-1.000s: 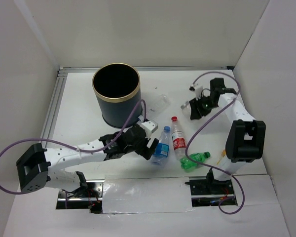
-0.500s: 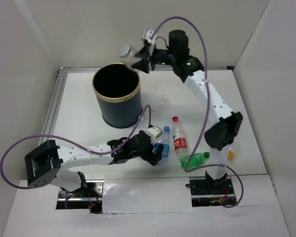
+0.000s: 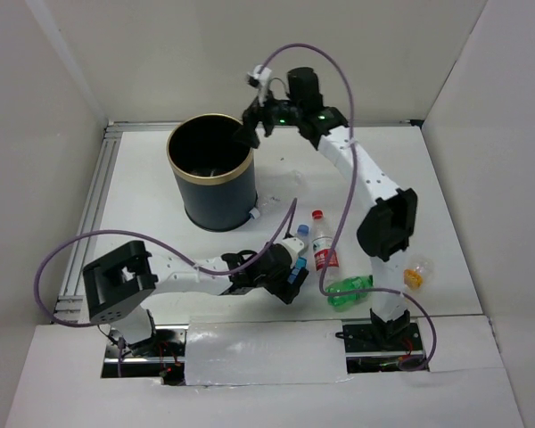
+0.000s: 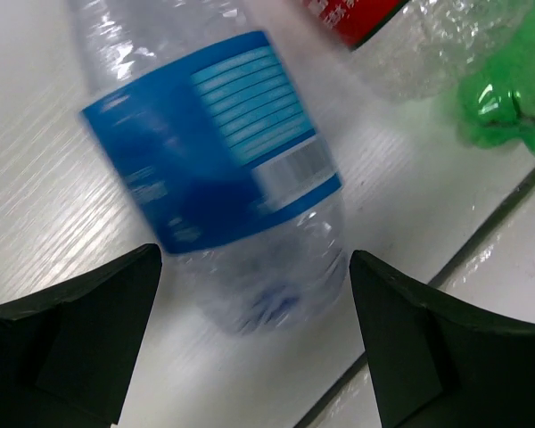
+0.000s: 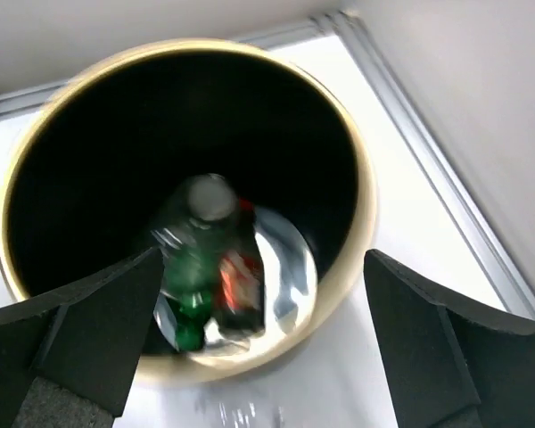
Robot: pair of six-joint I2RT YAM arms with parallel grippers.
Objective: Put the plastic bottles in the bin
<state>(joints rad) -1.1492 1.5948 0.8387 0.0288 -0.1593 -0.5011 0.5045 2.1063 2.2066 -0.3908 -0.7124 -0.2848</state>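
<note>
1. My left gripper [image 4: 254, 267] sits low over the table, fingers spread wide and holding nothing.
2. Just ahead of it, lined up with the gap between the fingers, the blue-labelled bottle [image 4: 214, 143] lies on its side. Its rounded base is nearest the gripper and its cap points away. I cannot tell whether either finger touches it.
3. I judge this bottle empty, so very light. Its thin clear wall should dent under a hard squeeze, and it is smooth and round enough to roll or slip away.
4. I would push further in and close across the labelled middle, where the sides are straight, not on the curved base.
5. Further ahead and to the right lie a red-labelled bottle [image 4: 352, 13] and a crumpled green bottle [image 4: 508, 89].
6. My right gripper [image 5: 263, 259] hangs high, fingers spread wide and empty.
7. Directly below it is the open mouth of the bin [image 5: 357, 178]. Inside are blurred bottles, one clear with a pale cap, with green and red showing.
8. An orange-yellow bottle [image 3: 415, 276] lies well apart from both grippers.
</note>
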